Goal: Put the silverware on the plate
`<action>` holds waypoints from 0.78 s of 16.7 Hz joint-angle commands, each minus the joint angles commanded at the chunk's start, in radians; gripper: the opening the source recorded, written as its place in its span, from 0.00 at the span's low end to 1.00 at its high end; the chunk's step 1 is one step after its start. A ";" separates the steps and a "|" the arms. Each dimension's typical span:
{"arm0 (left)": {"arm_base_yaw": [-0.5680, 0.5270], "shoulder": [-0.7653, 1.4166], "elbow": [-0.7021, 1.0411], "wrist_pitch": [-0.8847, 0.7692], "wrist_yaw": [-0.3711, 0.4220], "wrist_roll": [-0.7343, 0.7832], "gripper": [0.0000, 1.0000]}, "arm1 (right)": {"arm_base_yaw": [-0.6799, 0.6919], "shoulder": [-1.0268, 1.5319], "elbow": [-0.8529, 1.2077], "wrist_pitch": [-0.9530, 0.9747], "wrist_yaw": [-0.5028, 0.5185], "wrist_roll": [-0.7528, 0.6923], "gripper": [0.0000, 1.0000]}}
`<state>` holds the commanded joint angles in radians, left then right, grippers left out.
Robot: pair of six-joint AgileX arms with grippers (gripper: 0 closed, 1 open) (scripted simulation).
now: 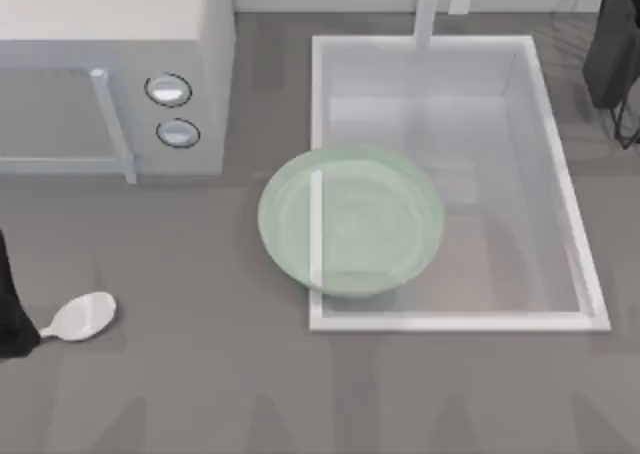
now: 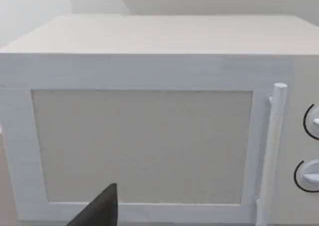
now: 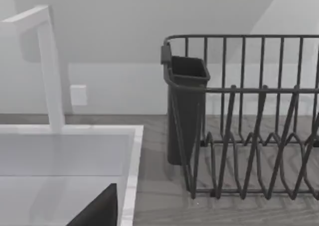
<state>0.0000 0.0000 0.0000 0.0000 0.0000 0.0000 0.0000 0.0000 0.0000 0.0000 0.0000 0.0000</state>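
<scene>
Two things matter here, the spoon (image 1: 80, 317) and the plate (image 1: 351, 221), and they lie well apart. The spoon rests flat on the grey counter (image 1: 200, 374) near the top view's left edge, bowl toward the plate, its thin handle running under the dark shape of my left arm (image 1: 12, 314) at that edge. The plate sits across the left rim of the sink (image 1: 560, 204), partly over the counter and partly over the basin, and nothing lies on it.

I judge the task to be at its first step: the spoon is not yet lifted and nothing has been carried. My left gripper (image 2: 99, 211) shows as one dark finger in its wrist view, facing the microwave (image 2: 149, 136) door, and I cannot tell whether it is spread or closed. It appears to sit just by the spoon's handle, but I cannot see any contact.

My right arm (image 1: 612, 44) is out of the top view, its wrist camera looking at the dish rack (image 3: 249, 126) and the tap (image 3: 47, 66). One dark finger of the right gripper (image 3: 99, 208) shows there too, and I cannot tell its state either.

Next I would need my left gripper low over the handle, closing across its narrow width, then a lift and a carry rightward to the plate.
</scene>
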 joint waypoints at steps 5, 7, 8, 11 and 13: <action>0.008 0.065 0.057 -0.056 -0.001 0.064 1.00 | 0.000 0.000 0.000 0.000 0.000 0.000 1.00; 0.017 0.161 0.133 -0.131 -0.001 0.152 1.00 | 0.000 0.000 0.000 0.000 0.000 0.000 1.00; 0.023 0.224 0.180 -0.178 -0.001 0.206 1.00 | 0.000 0.000 0.000 0.000 0.000 0.000 1.00; 0.042 0.475 0.337 -0.343 -0.001 0.398 1.00 | 0.000 0.000 0.000 0.000 0.000 0.000 1.00; 0.056 0.676 0.450 -0.468 -0.001 0.538 1.00 | 0.000 0.000 0.000 0.000 0.000 0.000 1.00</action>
<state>0.0561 0.6757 0.4497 -0.4675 -0.0010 0.5382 0.0000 0.0000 0.0000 0.0000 0.0000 0.0000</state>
